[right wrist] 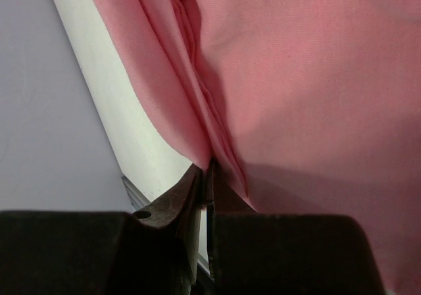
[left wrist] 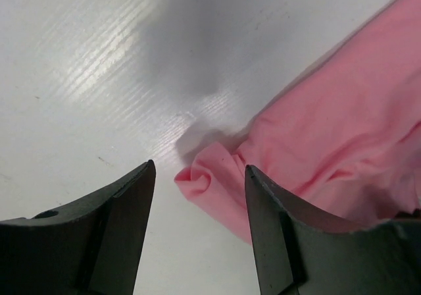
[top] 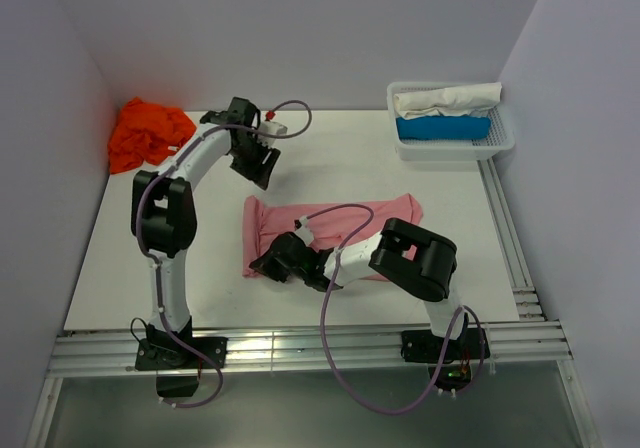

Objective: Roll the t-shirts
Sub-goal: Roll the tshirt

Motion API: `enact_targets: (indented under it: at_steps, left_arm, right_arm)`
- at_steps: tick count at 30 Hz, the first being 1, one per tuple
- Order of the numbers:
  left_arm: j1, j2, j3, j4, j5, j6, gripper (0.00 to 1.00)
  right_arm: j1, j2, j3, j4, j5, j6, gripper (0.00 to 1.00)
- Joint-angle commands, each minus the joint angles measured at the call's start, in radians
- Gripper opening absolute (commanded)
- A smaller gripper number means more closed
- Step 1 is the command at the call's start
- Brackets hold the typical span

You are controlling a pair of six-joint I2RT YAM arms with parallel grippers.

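Note:
The light pink t-shirt [top: 345,223] lies folded into a long band across the middle of the table. Its far left corner [left wrist: 197,176] is bunched up on the table, below and between the spread fingers of my left gripper [left wrist: 199,166], which is open and holds nothing. In the top view, the left gripper [top: 258,171] hangs just beyond that corner. My right gripper [top: 264,262] is at the band's near left end, shut on a fold of the pink t-shirt [right wrist: 296,78] at its edge [right wrist: 205,166]. The bright orange t-shirt [top: 148,134] sits crumpled at the far left.
A white mesh basket [top: 505,140] stands at the far right and holds a white roll [top: 445,99] and a blue roll [top: 443,128]. Metal rails [top: 300,348] run along the near edge and the right side. Walls close in the left, back and right.

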Motion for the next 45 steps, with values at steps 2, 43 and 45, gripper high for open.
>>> enact_targets:
  at_steps: [2,43,45]
  left_arm:
    - [0.105,-0.058,0.031,-0.118,0.259,0.051,0.62]
    - [0.34,0.071,-0.418,0.056,0.83,0.063,0.35]
    - [0.34,0.07,-0.409,0.056,0.823,0.057,0.23]
  right_arm:
    - [0.006,-0.019,-0.025,0.022,0.026,0.02,0.0]
    - [-0.005,-0.016,-0.022,0.026,0.028,0.005,0.0]
    - [-0.005,-0.019,-0.007,-0.011,0.032,-0.011,0.01]
